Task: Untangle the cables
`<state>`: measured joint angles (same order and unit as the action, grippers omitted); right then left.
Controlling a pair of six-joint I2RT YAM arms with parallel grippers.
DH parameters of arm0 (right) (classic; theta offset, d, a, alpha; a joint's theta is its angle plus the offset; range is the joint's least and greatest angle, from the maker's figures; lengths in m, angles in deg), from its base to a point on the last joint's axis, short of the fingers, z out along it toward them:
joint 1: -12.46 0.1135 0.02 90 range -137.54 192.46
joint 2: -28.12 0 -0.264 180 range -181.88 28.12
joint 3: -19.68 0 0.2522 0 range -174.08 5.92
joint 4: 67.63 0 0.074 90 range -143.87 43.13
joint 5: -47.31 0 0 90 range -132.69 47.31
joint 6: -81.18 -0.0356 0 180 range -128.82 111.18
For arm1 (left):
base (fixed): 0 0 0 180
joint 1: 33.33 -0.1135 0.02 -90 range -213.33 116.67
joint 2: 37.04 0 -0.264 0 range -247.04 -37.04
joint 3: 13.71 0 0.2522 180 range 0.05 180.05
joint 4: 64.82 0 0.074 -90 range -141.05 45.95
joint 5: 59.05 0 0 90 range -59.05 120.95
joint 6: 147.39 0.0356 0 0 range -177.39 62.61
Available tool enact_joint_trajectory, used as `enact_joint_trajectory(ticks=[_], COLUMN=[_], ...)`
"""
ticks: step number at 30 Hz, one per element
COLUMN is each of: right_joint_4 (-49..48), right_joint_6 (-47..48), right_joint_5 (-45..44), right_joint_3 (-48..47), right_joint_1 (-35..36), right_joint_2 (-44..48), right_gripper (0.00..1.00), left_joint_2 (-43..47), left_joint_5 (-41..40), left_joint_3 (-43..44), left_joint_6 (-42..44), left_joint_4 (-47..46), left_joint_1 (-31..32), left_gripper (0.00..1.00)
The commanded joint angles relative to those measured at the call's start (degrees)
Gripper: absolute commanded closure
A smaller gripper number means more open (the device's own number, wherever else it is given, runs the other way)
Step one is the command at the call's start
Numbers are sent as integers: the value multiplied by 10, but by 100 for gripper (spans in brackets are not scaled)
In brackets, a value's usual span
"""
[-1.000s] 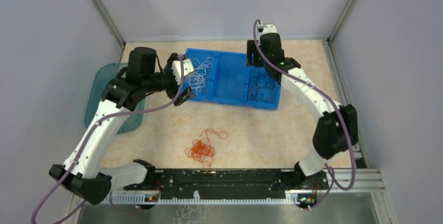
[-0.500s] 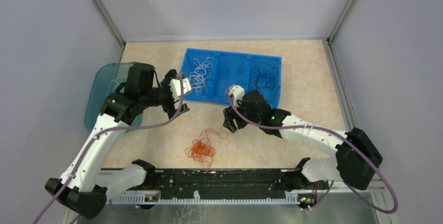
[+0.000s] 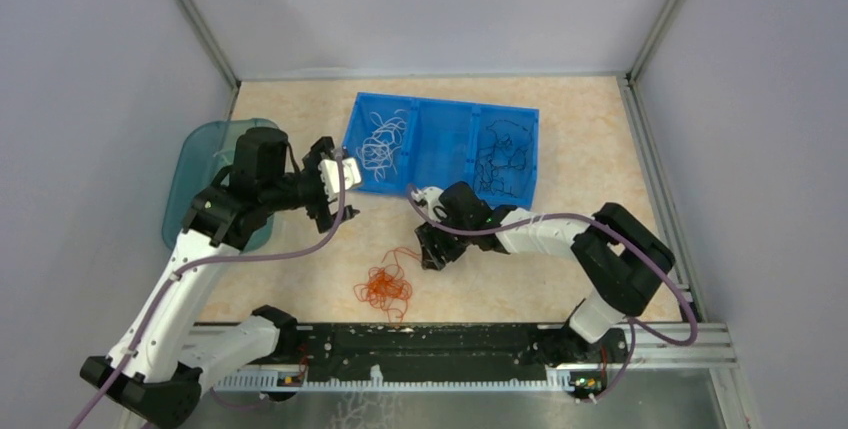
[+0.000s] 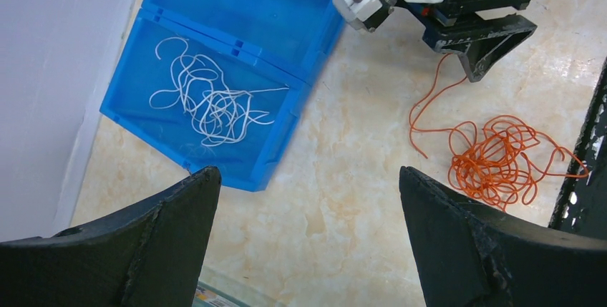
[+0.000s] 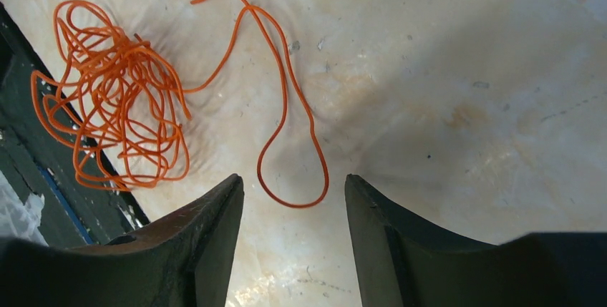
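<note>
— How do the jaws stand?
— The right gripper (image 5: 292,182) has them partly apart, gripping nothing; a loop of the orange cables (image 5: 114,92) lies on the table (image 5: 444,92) just ahead. The left gripper (image 4: 308,172) gapes wide, empty.
— And the rest?
— White cables (image 4: 207,103) lie in the blue bin (image 3: 440,189), in its left compartment, black cables (image 3: 503,152) in its right.

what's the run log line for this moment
left hand: open, empty | right hand: open, above loose loop of orange tangle | white strands: bin left compartment | black strands: right compartment
</note>
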<state>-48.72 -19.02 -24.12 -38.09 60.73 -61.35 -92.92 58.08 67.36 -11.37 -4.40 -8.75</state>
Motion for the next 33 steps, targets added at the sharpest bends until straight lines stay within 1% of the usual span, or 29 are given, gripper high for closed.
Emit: enact_joint_trajectory(ticks=[1,8,9,11,13,15,18,21,22,24,25,26,27,29,33], right_joint_4=[-49,-93,-98,-107,-113,-112,-94,-82,-67,-11,15,31,43,49,5], right_joint_6=[-19,-62,-69,-80,-84,-87,-77,-75,-72,-64,-62,-64,-76,-114,-176], right_joint_5=[27,19,18,13,10,15,28,29,28,1,-16,-34,-46,-40,-26], right_joint_3=[-36,-28,-28,-27,-28,-33,-45,-51,-56,-74,-79,-77,-73,-59,-11], right_joint_1=[8,2,0,-4,-4,-4,-4,-4,-4,-4,-4,-4,-6,-15,-14], right_joint_2=[-19,-26,-25,-22,-16,-10,0,19,25,27,26,26,25,17,15], right_gripper=[46,58,60,71,85,96,100,100,99,67,60,55,52,48,44], left_joint_2=[18,27,27,29,33,39,51,58,60,64,65,67,68,68,67], left_joint_5=[6,12,14,16,18,19,21,28,31,36,36,36,34,33,37], left_joint_3=[-8,-15,-16,-19,-22,-27,-35,-41,-42,-44,-45,-45,-44,-41,-35], left_joint_6=[17,22,24,24,23,22,23,17,16,16,17,20,23,27,33], left_joint_4=[-1,-2,-2,-3,-4,-3,-5,-5,-4,-2,-1,-1,-1,-2,-4], left_joint_1=[-4,-4,-4,-4,-4,-4,-3,-4,-4,-4,-3,-4,-4,-3,-4], left_gripper=[0,0,0,0,0,0,0,0,0,0,0,0,0,0,0])
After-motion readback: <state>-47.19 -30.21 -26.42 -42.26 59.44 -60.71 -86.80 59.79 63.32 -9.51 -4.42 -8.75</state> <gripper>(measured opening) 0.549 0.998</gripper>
